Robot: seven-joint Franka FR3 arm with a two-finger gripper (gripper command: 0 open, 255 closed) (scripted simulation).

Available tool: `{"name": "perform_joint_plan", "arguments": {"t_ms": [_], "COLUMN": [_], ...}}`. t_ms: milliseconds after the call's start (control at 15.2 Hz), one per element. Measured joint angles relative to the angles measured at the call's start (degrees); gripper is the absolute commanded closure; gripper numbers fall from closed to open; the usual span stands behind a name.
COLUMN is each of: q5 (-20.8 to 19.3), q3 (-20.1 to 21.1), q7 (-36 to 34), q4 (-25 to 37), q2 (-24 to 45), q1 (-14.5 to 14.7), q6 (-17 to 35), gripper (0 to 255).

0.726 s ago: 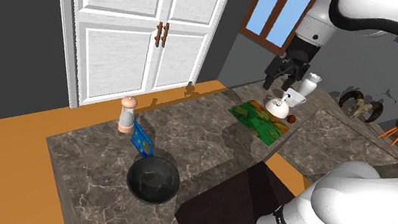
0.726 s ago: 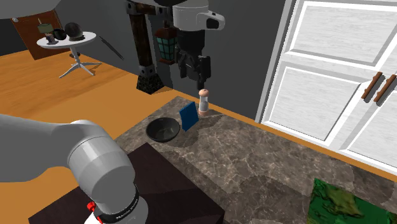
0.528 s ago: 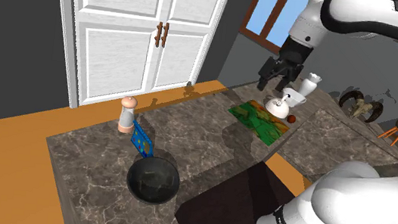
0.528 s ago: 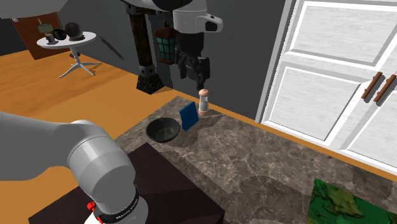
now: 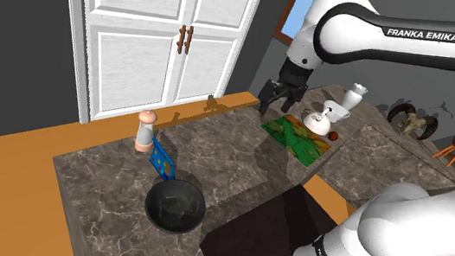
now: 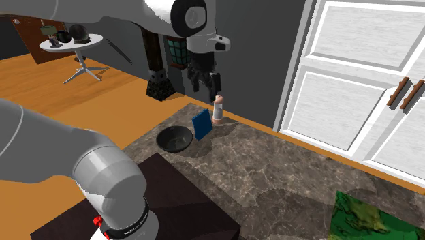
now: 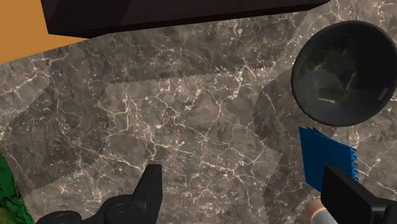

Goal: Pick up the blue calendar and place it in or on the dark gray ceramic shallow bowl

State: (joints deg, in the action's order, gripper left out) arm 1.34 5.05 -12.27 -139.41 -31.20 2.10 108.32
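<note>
One tool [image 5: 273,101], wide open and empty, high above tabletop [image 5: 239,163]; blue calendar [image 5: 160,157] upright between dark bowl [image 5: 175,206] and shaker [image 5: 144,131].

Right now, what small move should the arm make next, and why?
Probably carry the open gripper across toward the blue calendar: it stands beside the dark bowl, off to one side rather than between the fingers, and the gripper hangs well above the counter.

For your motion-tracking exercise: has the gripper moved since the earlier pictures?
Yes: in the shoulder view, the gripper moved left, away from the teapot, towards the door.
</note>
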Motion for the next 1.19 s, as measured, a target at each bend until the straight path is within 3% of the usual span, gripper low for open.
{"name": "perform_joint_plan", "arguments": {"t_ms": [594,1188], "q5": [-1.81,-9.94], "q3": [6.57,10.81], "q7": [-5.77,-13.81], "q4": [2.28,10.15], "q2": [15.97,34.73], "q1": [2.28,4.19], "q6": [13.79,23.59], "gripper": [0,0]}}
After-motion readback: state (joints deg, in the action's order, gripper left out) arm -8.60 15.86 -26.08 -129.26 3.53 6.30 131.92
